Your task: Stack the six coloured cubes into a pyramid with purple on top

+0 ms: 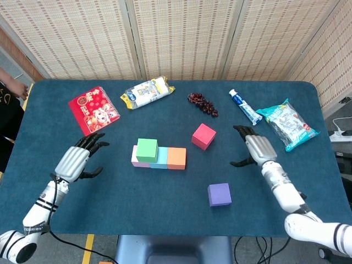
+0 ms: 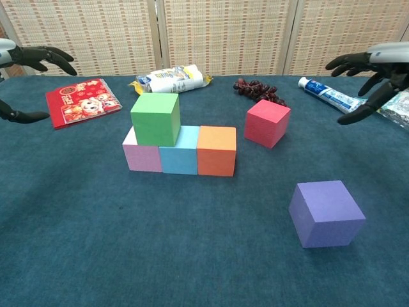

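While spread: both hands (image 1: 74, 160) (image 1: 257, 148), nothing held.

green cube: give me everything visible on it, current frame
The green cube is a plain matte block, foam-like in look, with sharp edges and no markings. It sits upright on the second level, resting across the pink cube and the light blue cube, overlapping both rather than centred on either. The orange cube ends that bottom row to its right, and the spot over blue and orange is unfilled. Neither hand touches it: the left hand is well off to its left, open.
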### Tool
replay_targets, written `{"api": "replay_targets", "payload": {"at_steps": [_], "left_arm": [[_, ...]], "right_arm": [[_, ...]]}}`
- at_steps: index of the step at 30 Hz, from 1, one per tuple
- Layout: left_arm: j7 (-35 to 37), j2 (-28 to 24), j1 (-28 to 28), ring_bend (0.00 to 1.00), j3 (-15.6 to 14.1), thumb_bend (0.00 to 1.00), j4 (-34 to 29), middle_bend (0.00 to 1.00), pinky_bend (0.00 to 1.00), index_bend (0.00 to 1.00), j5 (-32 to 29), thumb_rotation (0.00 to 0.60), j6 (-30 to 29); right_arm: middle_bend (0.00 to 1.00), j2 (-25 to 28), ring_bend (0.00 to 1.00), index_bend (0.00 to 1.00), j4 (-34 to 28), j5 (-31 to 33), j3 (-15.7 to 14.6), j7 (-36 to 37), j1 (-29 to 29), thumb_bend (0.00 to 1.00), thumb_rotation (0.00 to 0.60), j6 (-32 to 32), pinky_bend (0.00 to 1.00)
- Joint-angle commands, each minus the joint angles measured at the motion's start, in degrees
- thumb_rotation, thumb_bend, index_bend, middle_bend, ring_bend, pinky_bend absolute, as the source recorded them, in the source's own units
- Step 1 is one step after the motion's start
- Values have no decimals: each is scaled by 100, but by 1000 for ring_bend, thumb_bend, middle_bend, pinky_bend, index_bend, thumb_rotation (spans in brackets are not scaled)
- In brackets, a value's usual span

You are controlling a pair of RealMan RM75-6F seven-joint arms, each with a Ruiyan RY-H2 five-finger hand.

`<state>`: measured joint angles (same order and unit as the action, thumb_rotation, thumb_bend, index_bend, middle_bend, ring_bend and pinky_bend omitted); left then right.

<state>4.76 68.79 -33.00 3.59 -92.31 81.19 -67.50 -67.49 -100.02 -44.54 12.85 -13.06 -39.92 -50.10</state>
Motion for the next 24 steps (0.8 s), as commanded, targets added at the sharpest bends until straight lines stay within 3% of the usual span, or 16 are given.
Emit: {"api": "replay_targets", "payload": {"at_steps": [1,3,8,17,24], "left_arm": [[30,-24,99,0,-42,319,-37,63,124,224,103,600,-105],[142,-65,218,0,-83,319,-96,63,125,224,189,600,-242],[313,-119,357,0,-91,318,-119,63,124,227,307,600,-392],[572,-230,526,0,-44,319,-167,63,126,227,311,600,-478],[837,-282,626,0,-22,319,-174,62,126,227,310,600,-480]], "right_arm": [[168,-649,88,118,403,955,79,-749,-602,48,600,-136,330],[168,-1232,88,120,910,1569,161,-1193,-1052,48,600,-239,330],[169,-2035,88,124,1772,2365,309,-1814,-1647,48,600,-459,330],[214,-2892,124,185,3097,2627,598,-1957,-2108,48,600,-210,339],[234,-3287,143,218,3763,2589,621,-1998,-2195,48,600,-33,358]]}}
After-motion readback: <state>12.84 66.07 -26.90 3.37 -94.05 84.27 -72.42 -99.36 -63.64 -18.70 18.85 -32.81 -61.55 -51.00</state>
